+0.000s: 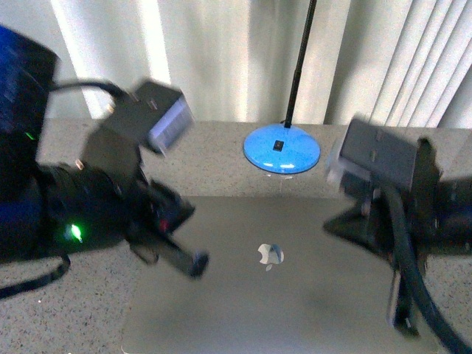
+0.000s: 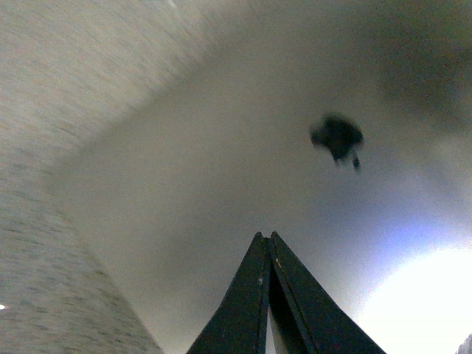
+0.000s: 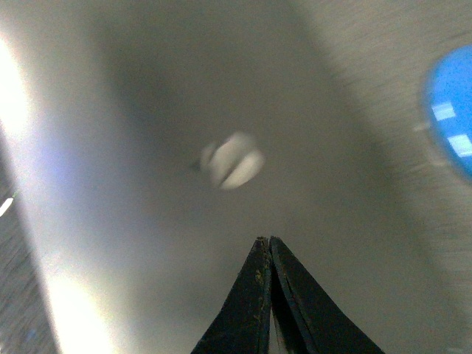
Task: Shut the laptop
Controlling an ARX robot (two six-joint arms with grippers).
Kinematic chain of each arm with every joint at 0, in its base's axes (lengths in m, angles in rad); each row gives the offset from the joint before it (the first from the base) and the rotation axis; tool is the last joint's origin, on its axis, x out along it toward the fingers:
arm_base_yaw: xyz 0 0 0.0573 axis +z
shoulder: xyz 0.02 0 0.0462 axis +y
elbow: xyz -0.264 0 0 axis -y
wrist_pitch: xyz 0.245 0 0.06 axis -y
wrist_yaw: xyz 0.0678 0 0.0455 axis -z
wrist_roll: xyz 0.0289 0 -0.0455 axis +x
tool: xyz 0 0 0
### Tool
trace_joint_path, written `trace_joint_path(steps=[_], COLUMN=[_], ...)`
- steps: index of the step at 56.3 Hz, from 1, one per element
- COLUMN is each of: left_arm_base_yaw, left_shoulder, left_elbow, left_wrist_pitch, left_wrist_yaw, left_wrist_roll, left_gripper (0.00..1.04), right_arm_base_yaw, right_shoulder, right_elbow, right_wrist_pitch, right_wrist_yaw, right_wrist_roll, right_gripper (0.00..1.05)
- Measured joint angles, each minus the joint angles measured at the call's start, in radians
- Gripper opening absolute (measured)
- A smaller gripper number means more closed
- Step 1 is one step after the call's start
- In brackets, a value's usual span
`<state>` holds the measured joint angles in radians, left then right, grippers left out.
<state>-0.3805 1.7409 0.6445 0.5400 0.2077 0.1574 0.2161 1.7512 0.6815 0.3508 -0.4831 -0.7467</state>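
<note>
The grey-silver laptop (image 1: 295,302) lies on the speckled table with its plain lid up and the shiny apple logo (image 1: 270,255) showing; keys and screen are hidden. My left gripper (image 1: 198,263) is shut and empty over the lid's left part. My right gripper (image 1: 402,321) is shut and empty at the lid's right side. In the left wrist view the shut tips (image 2: 265,237) hang above the lid (image 2: 221,169), with the logo (image 2: 338,138) ahead. In the right wrist view the shut tips (image 3: 265,240) hang above the lid (image 3: 147,221), near the logo (image 3: 232,160).
A blue round lamp base (image 1: 282,149) with a black pole (image 1: 301,59) stands behind the laptop; it also shows in the right wrist view (image 3: 451,110). Pale curtains and blinds (image 1: 413,59) hang behind the table (image 1: 214,158). The views are motion-blurred.
</note>
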Motion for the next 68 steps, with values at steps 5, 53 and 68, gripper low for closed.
trace_joint_path(steps=[5, 53, 68], left_arm_base_yaw=[0.015, 0.179, 0.259], left_shoulder=[-0.034, -0.343, -0.706], left_elbow=[0.002, -0.501, -0.572], left_wrist_pitch=[0.019, 0.700, 0.412], left_wrist_yaw=[-0.007, -0.396, -0.319], left_wrist_roll=[-0.081, -0.160, -0.160], left_gripper=[0.23, 0.04, 0.04], right_arm_base_yaw=[-0.010, -0.087, -0.137], right_shoulder=[-0.061, -0.330, -0.570], right_elbow=[0.001, -0.435, -0.565], right_wrist_pitch=[0.114, 0.803, 0.694], right_wrist_yaw=[0.089, 0.612, 0.564], right_wrist_roll=[0.200, 0.732, 0.734], right_gripper=[0.11, 0.03, 0.03])
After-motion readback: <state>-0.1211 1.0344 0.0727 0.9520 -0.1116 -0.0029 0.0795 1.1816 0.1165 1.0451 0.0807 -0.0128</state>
